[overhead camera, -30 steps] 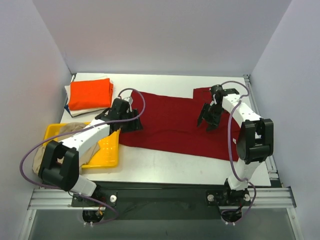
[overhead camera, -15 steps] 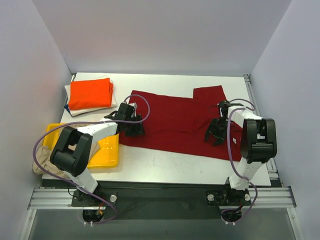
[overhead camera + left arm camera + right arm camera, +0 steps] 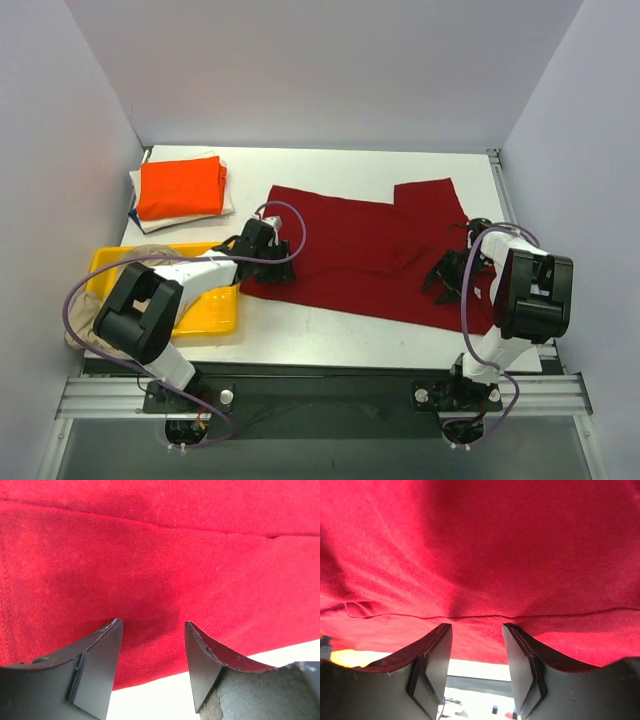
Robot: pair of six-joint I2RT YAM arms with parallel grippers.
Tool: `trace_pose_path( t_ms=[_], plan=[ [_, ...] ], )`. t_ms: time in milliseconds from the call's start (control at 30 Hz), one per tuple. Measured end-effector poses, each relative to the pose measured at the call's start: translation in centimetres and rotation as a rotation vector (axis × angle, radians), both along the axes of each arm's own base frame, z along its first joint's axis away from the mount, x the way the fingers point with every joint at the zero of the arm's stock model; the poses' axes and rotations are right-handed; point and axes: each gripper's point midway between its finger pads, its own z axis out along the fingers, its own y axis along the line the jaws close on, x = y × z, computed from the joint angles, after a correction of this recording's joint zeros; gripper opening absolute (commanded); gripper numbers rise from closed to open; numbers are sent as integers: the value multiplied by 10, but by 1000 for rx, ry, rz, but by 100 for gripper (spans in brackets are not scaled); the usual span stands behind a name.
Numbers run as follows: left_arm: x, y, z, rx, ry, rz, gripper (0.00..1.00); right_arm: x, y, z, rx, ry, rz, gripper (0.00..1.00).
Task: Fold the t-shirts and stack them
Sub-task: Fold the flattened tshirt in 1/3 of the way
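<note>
A dark red t-shirt [image 3: 360, 250] lies spread flat across the middle of the table. My left gripper [image 3: 277, 267] is low over its near left corner, open, with the cloth's near edge between the fingers [image 3: 95, 665]. The red cloth [image 3: 160, 555] fills the left wrist view. My right gripper [image 3: 447, 280] is low over the shirt's near right part, open, with a hem seam just ahead of its fingertips [image 3: 442, 645]. The red cloth [image 3: 485, 545] fills the right wrist view too. A folded orange t-shirt [image 3: 180, 187] tops a stack [image 3: 228, 198] of beige, white and blue shirts at the back left.
A yellow plastic tray [image 3: 205, 310] stands at the near left, with beige cloth [image 3: 85, 322] hanging over its left side. The left arm lies across the tray. White walls close in the back and both sides.
Both grippers have come down and toward the near edge of the red shirt, the left one moving right, the right one moving right and nearer. The shirt has shifted slightly right.
</note>
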Motion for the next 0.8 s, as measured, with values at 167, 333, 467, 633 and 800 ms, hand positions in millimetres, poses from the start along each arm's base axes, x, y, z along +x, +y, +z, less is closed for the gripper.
trace_pose_path(
  t_ms=[167,333,467,633,800],
  plan=[
    [-25,-6,0,-10,17,-19,63,-14,-7,0,25,14,-56,48],
    [-53,-8,0,-28,39,-31,63,-26,-12,0,32,23,-89,48],
    [-74,-14,-1,-43,53,-49,63,-35,-13,0,33,36,-102,49],
    [-97,-17,0,-47,78,-69,63,-44,-14,-1,18,52,-108,49],
    [-115,-10,-1,-47,107,-61,63,-58,-15,-1,20,77,-136,49]
  ],
)
